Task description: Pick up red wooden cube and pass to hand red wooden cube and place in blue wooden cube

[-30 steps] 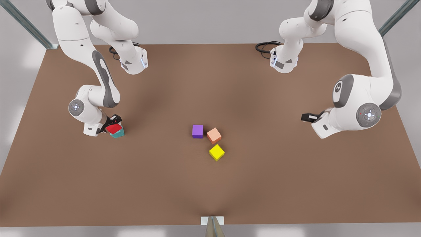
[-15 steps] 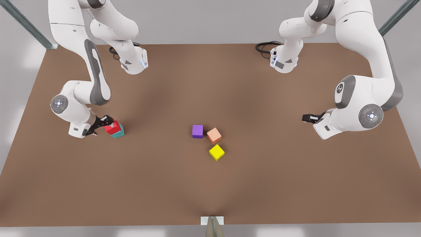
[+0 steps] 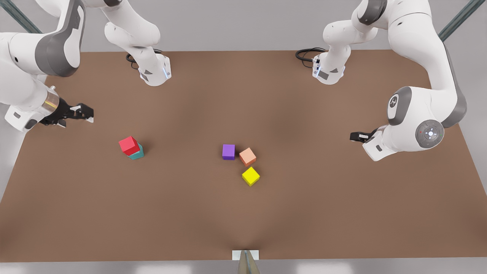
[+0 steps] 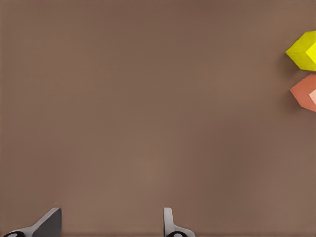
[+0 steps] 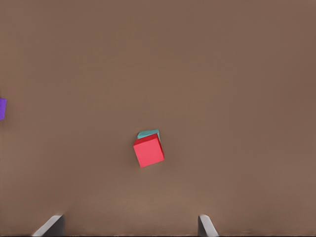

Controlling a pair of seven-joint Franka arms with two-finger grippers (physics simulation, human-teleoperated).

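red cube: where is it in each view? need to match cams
Front view: red wooden cube sits on the blue wooden cube, toward the front view's left.
Right wrist view: red wooden cube near centre, teal edge showing behind it.
Left wrist view: not in it.
Shared landmark: purple cube.

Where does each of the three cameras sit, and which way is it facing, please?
Front view: high off the arms, looking down across the brown table; both white arms show, right gripper at its left, left gripper at its right.
Left wrist view: faces down at the table; open fingertips, small yellow cube, salmon-orange cube.
Right wrist view: above the small red wooden cube resting on the teal cube; open fingertips.
Shared: front and right wrist views both show that stack.
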